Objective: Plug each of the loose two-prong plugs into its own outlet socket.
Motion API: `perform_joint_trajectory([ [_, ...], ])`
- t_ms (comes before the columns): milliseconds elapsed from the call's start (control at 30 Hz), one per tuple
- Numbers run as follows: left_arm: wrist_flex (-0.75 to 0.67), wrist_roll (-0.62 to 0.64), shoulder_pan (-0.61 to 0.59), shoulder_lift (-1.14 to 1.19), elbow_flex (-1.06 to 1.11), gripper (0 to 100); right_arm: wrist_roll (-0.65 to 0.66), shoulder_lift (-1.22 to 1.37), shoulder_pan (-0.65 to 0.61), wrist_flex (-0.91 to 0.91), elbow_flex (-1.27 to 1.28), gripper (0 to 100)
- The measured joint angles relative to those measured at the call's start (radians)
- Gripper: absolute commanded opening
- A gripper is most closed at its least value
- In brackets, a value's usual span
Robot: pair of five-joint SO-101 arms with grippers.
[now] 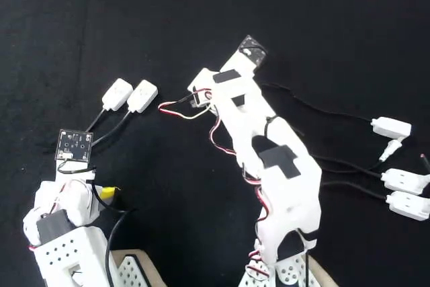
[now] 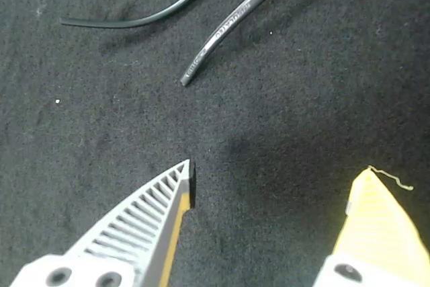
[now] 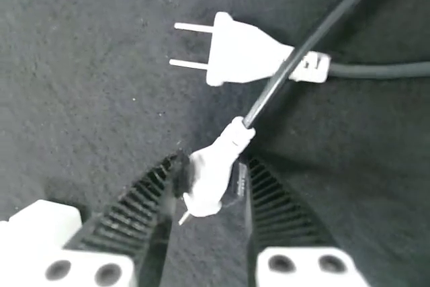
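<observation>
The right claw [image 3: 211, 166] is part open around a loose plug [image 3: 216, 159]; a second plug [image 3: 235, 52] lies just beyond its tips. The grasp looks nearly done; next, align the prongs with a socket [image 1: 142, 96]. Meanwhile the left claw [image 2: 277, 186] is released.

A black cloth-covered table [image 1: 349, 38] is carrying two white oblong plastic connectors [image 1: 117, 94] side by side near its left edge, thin black cords [image 2: 235, 21] trailing from them. Three more white corded connectors [image 1: 403, 179] are lying along the right edge, and a white two-prong plastic plug [image 3: 235, 52] is lying flat.
</observation>
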Motion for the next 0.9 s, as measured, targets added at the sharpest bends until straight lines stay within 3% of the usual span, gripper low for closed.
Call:
perform_joint_trajectory([
  [233,0.0,0.0,0.0,0.0,0.0,36,0.0,0.015,-0.005,0.005,-0.02,10.5],
  [367,0.0,0.0,0.0,0.0,0.0,36,0.0,0.015,-0.005,0.005,-0.02,1.3],
  [467,0.0,0.0,0.0,0.0,0.0,36,0.0,0.015,-0.005,0.009,-0.021,1.2],
  [633,0.0,0.0,0.0,0.0,0.0,36,0.002,0.018,-0.014,0.15,-0.089,1.1],
  [700,0.0,0.0,0.0,0.0,0.0,36,0.049,0.02,-0.018,0.227,-0.117,1.1],
  [900,0.0,0.0,0.0,0.0,0.0,36,0.353,0.021,-0.028,0.456,-0.199,1.1],
])
